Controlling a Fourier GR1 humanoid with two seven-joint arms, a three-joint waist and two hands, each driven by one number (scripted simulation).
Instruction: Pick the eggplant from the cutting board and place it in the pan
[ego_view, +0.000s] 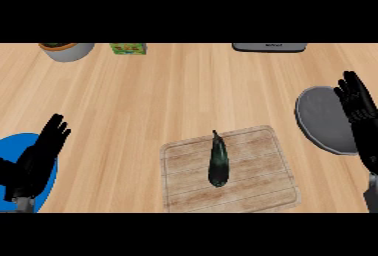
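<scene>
While the eggplant (218, 161) lies untouched mid-board (262, 150) in the head view, both pick and placing seem left to do. Right of the board, the right hand (358, 105) hangs open over the pan (321, 120). Left of the board, the left hand (43, 147) rests open.

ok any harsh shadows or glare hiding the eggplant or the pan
head view: light is even across the counter, with no hard shadow beside the eggplant on the cutting board; head view: no glare on the pan, though the right hand covers its right edge
</scene>
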